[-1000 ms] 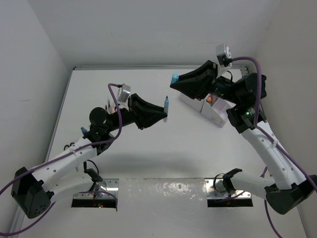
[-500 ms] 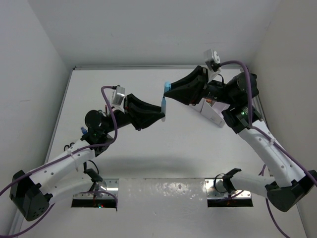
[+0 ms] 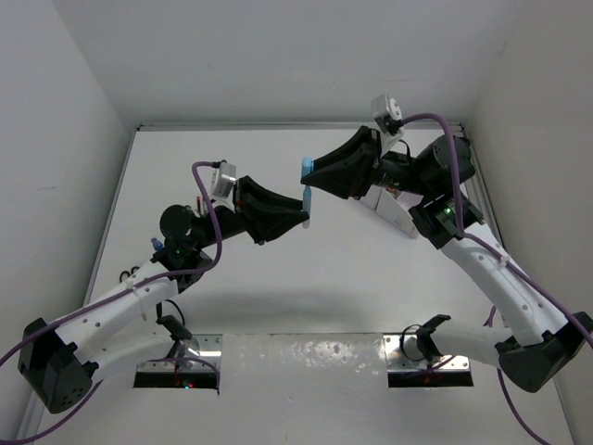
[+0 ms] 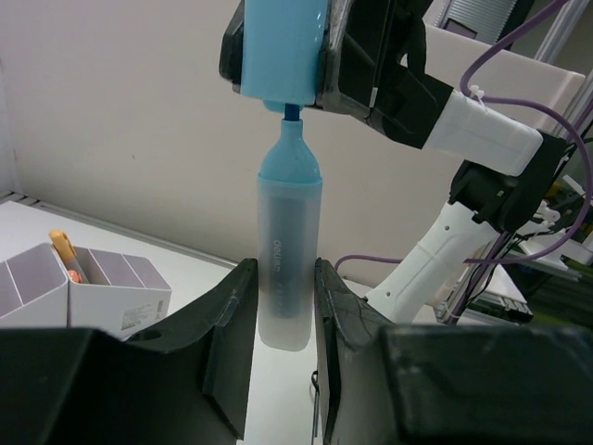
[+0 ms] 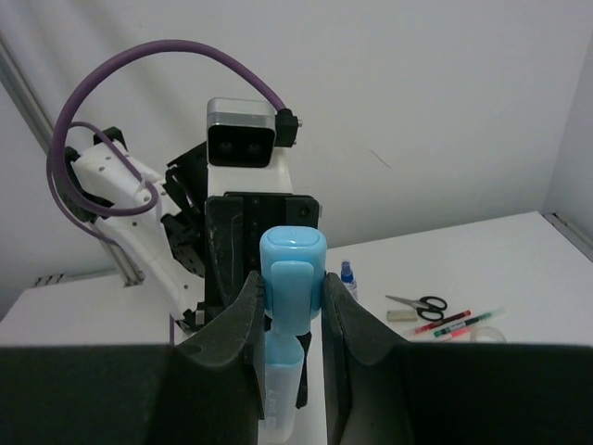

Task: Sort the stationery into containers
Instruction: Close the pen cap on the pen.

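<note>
A blue highlighter (image 4: pixel 285 269) with a translucent barrel stands upright in my left gripper (image 4: pixel 283 283), which is shut on the barrel. My right gripper (image 5: pixel 292 292) is shut on its light blue cap (image 5: pixel 292 264), held directly over the highlighter's tip; the tip just enters the cap (image 4: pixel 283 46). In the top view the two grippers meet mid-air above the table's middle, left gripper (image 3: pixel 304 211) below, right gripper (image 3: pixel 311 173) above. The white organiser (image 3: pixel 397 211) with lilac compartments stands at the far right, partly hidden by my right arm.
An orange item (image 4: pixel 63 255) stands in one organiser compartment (image 4: pixel 93 287). On the table's left lie black-handled scissors (image 5: pixel 422 303), a small eraser (image 5: pixel 401 316), thin red pens (image 5: pixel 447 323) and a blue-capped bottle (image 5: pixel 347 276). White walls enclose the table.
My right gripper has moved left with the cap until it sits over the highlighter's tip. My left gripper has shifted slightly, keeping the highlighter upright.
</note>
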You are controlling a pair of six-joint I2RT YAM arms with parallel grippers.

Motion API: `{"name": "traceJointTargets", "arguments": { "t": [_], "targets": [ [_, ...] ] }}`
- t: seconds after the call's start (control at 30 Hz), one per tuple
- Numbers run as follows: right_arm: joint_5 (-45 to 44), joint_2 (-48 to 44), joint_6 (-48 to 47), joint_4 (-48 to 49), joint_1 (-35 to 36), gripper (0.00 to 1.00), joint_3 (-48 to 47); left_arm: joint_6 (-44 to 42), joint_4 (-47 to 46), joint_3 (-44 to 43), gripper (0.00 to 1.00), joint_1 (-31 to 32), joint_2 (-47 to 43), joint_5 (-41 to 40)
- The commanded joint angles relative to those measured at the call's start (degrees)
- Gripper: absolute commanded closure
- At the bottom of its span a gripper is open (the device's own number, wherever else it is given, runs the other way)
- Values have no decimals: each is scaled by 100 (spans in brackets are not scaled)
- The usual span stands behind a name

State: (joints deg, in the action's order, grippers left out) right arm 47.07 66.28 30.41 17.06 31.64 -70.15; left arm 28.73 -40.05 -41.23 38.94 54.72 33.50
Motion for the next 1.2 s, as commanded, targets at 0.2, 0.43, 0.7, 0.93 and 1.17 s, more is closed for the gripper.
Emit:
{"name": "traceJointTargets", "arguments": {
  "t": [0.2, 0.43, 0.7, 0.93, 1.17],
  "targets": [
    [57, -168, -53, 17, 35, 100, 186, -61, -196, -16, 100, -18, -137, -27],
    [-5, -282, -185, -299, 44, 100, 388, -131, -257, -16, 100, -9, -155, -18],
    [-31, -441, -633, -1108, 132, 100, 432, -184, -432, -25, 100, -27, -120, 69],
    [-285, -379, -1133, -1687, 439, 100, 678, -105, -959, -78, 100, -35, -84, 280],
    [-663, -642, -1310, -1750, 738, 100, 1704, 79, -1654, -411, 100, -132, -58, 509]
  ]
}}
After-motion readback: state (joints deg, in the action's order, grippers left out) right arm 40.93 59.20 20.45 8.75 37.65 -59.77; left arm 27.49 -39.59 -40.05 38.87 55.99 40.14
